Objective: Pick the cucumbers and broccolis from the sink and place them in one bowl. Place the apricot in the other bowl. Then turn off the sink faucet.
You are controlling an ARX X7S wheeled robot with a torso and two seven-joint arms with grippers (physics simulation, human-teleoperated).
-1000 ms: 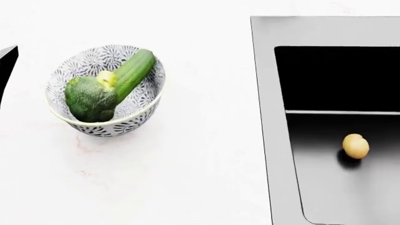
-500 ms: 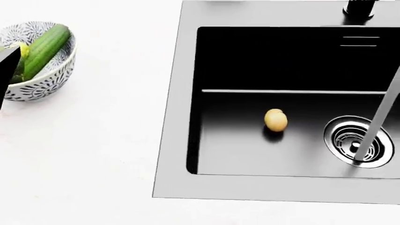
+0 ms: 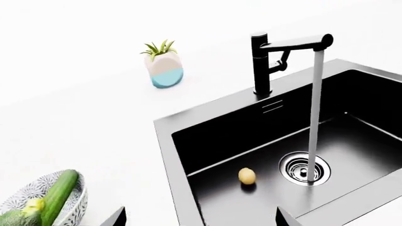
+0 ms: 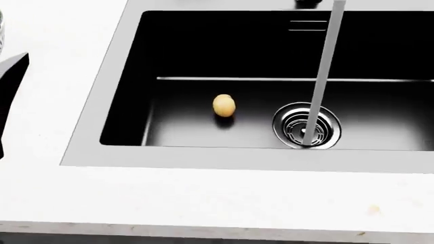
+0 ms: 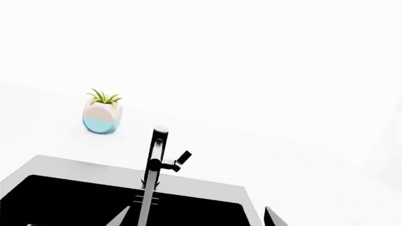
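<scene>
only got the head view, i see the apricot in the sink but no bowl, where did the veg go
Observer: The left wrist view shows the cucumber and broccoli lying in a patterned bowl on the counter beside the sink.
Operator: ok and what's cut off at the top of my picture
Observer: The right wrist view shows the whole faucet, with its side lever angled out from the neck.
</scene>
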